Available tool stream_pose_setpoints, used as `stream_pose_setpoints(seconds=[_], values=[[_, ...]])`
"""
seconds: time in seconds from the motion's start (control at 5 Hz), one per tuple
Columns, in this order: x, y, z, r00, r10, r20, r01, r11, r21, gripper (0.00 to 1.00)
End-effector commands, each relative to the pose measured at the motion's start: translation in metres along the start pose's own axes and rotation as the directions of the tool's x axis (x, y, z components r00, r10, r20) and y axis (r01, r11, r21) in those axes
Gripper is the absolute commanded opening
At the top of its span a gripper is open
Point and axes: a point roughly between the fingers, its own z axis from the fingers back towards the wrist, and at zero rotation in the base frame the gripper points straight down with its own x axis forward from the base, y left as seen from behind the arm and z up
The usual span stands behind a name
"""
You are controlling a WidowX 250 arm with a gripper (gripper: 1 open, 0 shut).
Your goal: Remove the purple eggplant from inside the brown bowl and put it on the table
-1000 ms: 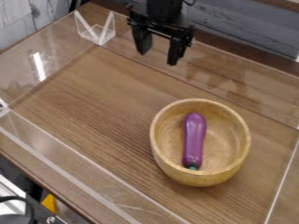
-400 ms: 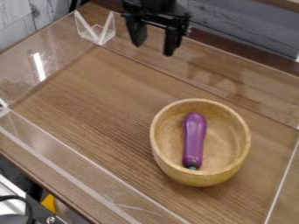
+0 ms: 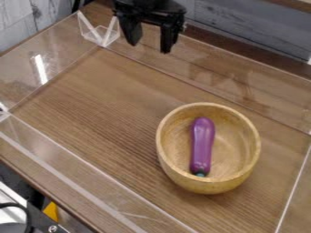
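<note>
Eggplant in bowl, gripper apart

Purple eggplant (image 3: 202,144) lies lengthwise inside the brown bowl (image 3: 208,147), stem end toward the near rim; bowl rests on the wood-grain table (image 3: 109,114). Black gripper (image 3: 151,35) is above the table's far side, well apart from the bowl, fingers spread wide, nothing held between them

The eggplant (image 3: 202,146) is lying lengthwise inside the bowl (image 3: 208,148), which is sitting on the counter (image 3: 104,127) toward the near right. The jaws (image 3: 149,35) are hanging beyond the bowl, toward the far side and left of it.
</note>
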Motion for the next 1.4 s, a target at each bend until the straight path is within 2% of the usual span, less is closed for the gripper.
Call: stream_pose_setpoints(seconds=[0.0,0.4,0.8,1.2], values=[[0.002,-0.008,0.022,0.997,0.048,0.059,-0.048,0.999,0.007,1.00],[-0.002,-0.014,0.028,0.999,-0.017,0.038,0.018,1.000,-0.010,1.00],[-0.007,-0.018,0.026,1.000,-0.009,0.018,0.009,1.000,-0.012,1.00],[-0.008,-0.019,0.003,0.992,0.128,0.012,-0.128,0.992,0.013,1.00]])
